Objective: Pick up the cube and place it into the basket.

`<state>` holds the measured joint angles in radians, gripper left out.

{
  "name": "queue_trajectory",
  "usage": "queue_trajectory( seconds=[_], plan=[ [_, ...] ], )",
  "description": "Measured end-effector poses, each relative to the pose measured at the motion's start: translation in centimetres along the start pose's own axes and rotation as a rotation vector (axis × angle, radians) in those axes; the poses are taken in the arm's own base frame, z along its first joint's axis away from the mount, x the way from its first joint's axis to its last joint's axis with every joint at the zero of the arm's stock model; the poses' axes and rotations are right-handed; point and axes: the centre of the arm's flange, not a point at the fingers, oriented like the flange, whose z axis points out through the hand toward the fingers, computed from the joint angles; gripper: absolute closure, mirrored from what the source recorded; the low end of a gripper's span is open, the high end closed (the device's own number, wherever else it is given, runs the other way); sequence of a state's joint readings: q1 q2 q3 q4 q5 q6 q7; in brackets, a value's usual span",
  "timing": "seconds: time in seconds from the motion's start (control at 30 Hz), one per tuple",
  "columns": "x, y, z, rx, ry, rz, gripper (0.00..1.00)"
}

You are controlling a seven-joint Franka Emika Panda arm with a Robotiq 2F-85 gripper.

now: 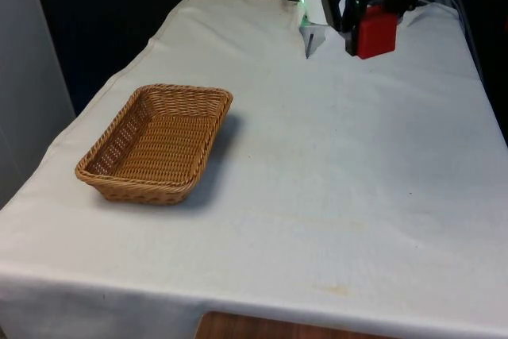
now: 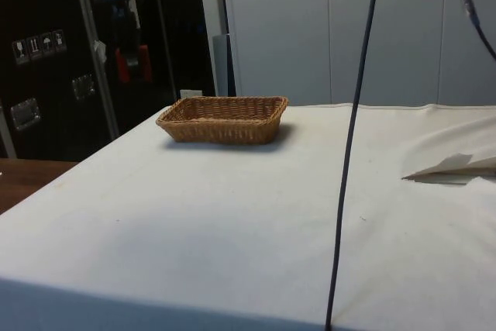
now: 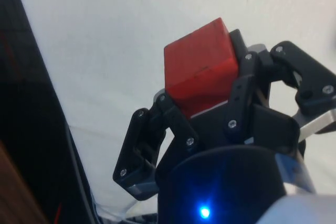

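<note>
Basket (image 1: 156, 142): woven wicker, rough and matt, tan. Surface (image 1: 333, 164): covered in white matt cloth, lightly creased. Cube (image 3: 202, 69): red, matt, smooth faces with faint scuffs. Tool (image 3: 210, 108): black moulded plastic, dull sheen, with small metal screw heads.

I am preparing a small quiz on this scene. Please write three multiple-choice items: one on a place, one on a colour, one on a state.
1. Where is the cube?
A. in the basket
B. between the fingers of the gripper
C. on the cloth beside the basket

2. What colour is the cube?
A. red
B. blue
C. yellow

3. What is in the basket?
A. the cube
B. two cubes
C. nothing

Answers:
1 B: the wrist view shows the gripper shut on the cube, and the front view shows it at the table's far end.
2 A: it is red in the front and wrist views.
3 C: the front view shows bare wicker inside.
</note>
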<state>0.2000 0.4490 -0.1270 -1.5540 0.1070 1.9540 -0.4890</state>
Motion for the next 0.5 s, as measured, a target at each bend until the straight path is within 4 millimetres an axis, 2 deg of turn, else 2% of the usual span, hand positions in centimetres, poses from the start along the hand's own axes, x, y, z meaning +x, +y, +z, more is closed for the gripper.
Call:
queue_trajectory(
  seconds=[0.27, 0.5],
  plan=[
    [-1.1, 0.4, -1.9, 0.007, 0.002, 0.013, 0.98],
    [-1.4, 0.7, -2.4, 0.008, 0.004, 0.036, 0.98]
  ],
)
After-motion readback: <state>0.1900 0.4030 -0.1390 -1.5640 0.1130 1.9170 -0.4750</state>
